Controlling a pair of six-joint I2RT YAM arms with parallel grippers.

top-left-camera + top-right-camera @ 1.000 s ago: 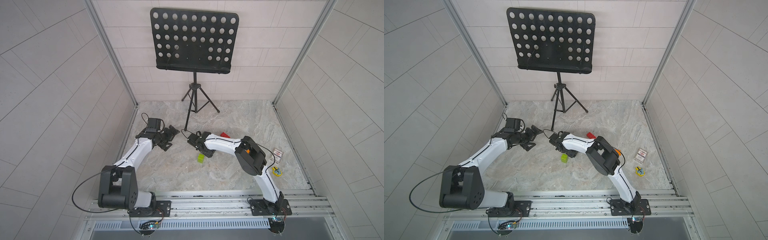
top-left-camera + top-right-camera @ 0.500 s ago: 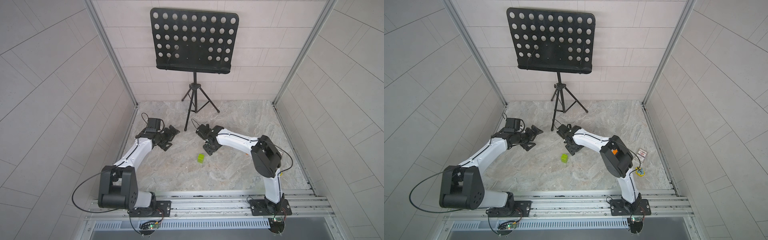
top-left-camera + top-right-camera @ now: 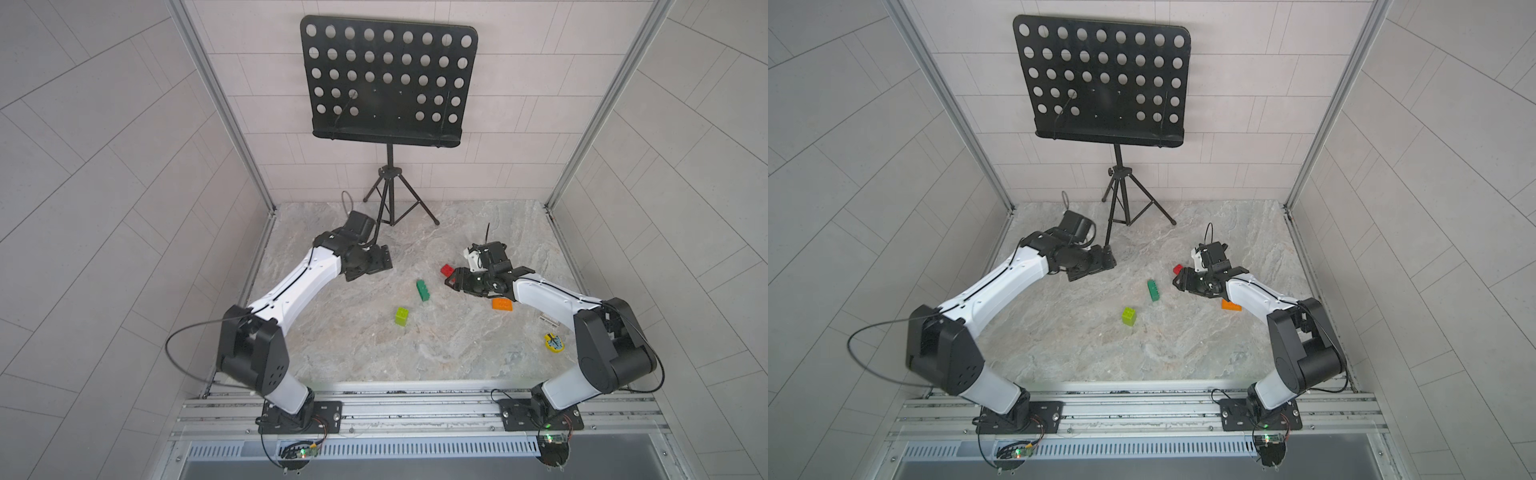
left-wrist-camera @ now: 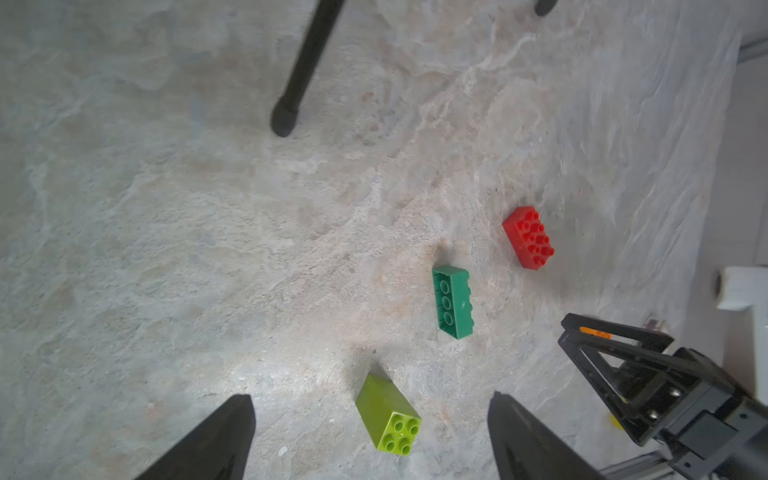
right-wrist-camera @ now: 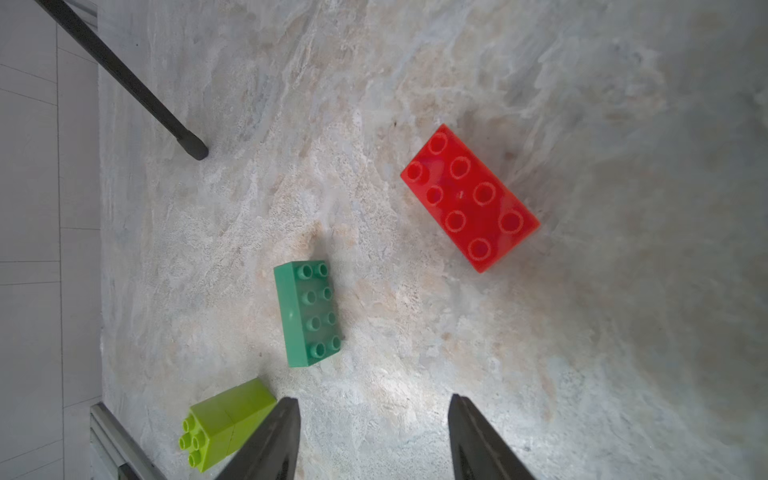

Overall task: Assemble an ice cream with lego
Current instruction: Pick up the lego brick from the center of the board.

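The lego pieces lie loose on the marble floor. A lime-green stack [image 3: 402, 317] [image 4: 388, 415] stands upright. The dark green brick [image 3: 423, 289] [image 5: 309, 313] rests just behind it. Further right is the red brick [image 3: 447, 270] [image 5: 469, 197], studs up. The orange piece [image 3: 502, 304] sits partly under my right forearm. My right gripper [image 3: 451, 279] [image 5: 372, 397] hovers open and empty close to the red brick. My left gripper [image 3: 384, 264] [image 4: 372, 397] is open and empty, raised to the left of the bricks. No assembled ice cream is in view.
A black music stand [image 3: 388, 83] on a tripod stands at the back, one leg foot [image 4: 284, 120] near my left gripper. A yellow round object [image 3: 555, 344] and a white card [image 3: 548, 320] lie by the right arm's elbow. Walls close in on both sides.
My right arm has swung to the right, away from the lime-green stack, toward the red brick. The dark green and orange pieces, covered before, now show. The left arm has moved to the right and toward the back.
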